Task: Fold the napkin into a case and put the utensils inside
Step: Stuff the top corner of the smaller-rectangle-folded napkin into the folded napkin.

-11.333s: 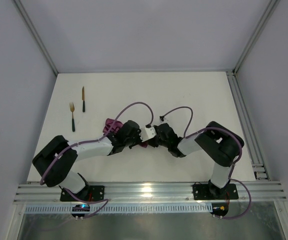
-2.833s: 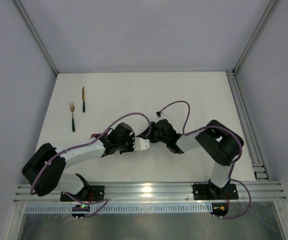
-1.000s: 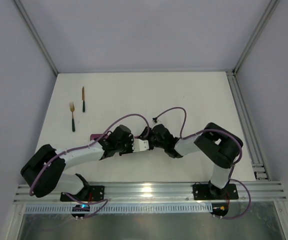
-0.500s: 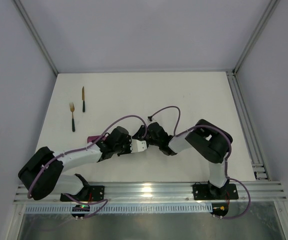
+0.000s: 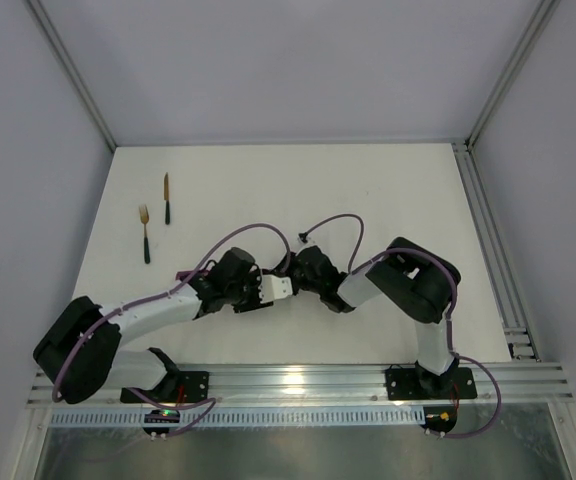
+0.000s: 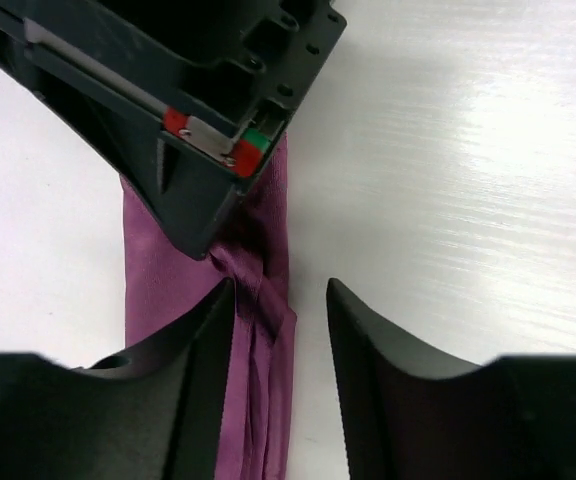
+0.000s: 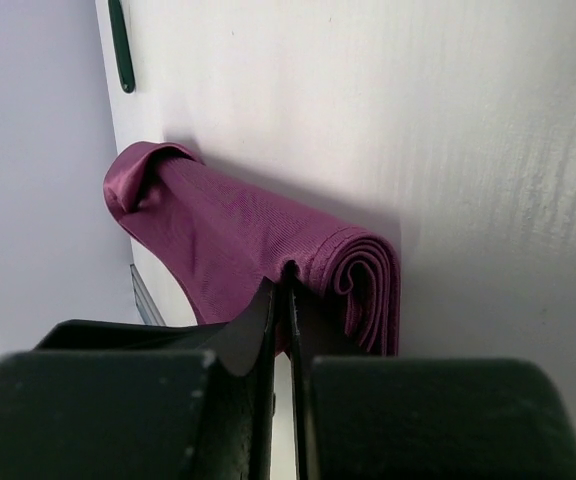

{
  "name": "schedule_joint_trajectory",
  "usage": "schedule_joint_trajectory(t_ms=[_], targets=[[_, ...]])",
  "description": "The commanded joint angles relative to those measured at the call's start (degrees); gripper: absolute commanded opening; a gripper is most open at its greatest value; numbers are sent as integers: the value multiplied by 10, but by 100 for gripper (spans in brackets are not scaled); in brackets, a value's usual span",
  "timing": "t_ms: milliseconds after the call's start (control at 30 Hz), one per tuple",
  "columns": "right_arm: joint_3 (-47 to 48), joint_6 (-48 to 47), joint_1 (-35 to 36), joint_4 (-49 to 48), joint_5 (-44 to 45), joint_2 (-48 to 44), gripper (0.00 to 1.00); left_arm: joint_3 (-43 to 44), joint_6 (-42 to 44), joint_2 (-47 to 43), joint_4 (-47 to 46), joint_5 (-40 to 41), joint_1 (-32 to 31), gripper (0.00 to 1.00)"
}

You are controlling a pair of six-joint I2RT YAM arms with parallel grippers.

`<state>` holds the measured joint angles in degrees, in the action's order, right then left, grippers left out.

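No lettering, label, brand, number or sign can be read in any of the views.
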<state>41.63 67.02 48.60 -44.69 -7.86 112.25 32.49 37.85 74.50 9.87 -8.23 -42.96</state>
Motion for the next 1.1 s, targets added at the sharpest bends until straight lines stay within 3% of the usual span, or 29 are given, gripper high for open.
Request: schedule_joint_trajectory(t_ms=[0, 33, 67, 267, 533, 800, 933, 1067], targets=[[-7, -14, -6, -29, 21, 8, 4, 55, -41, -20, 61, -65, 18, 45], [-8, -15, -5, -33, 21, 7, 4, 77, -55, -21, 84, -71, 23, 57], [-8, -17, -5, -34, 21, 5, 4, 88, -64, -20, 95, -77, 27, 58], [-10, -24, -5, -46, 18, -3, 4, 145, -138, -3, 118, -70, 48, 52], [-23, -21, -3, -73, 27, -8, 4, 151, -139, 87, 110, -14, 36, 52], [-24, -12, -1, -89, 28, -10, 4, 128, -138, 111, 68, 58, 13, 48], [-24, -12, 1, -90, 28, -12, 4, 123, -138, 122, 59, 59, 9, 34], [-28, -11, 1, -91, 30, -16, 4, 122, -129, 130, 61, 60, 7, 10]])
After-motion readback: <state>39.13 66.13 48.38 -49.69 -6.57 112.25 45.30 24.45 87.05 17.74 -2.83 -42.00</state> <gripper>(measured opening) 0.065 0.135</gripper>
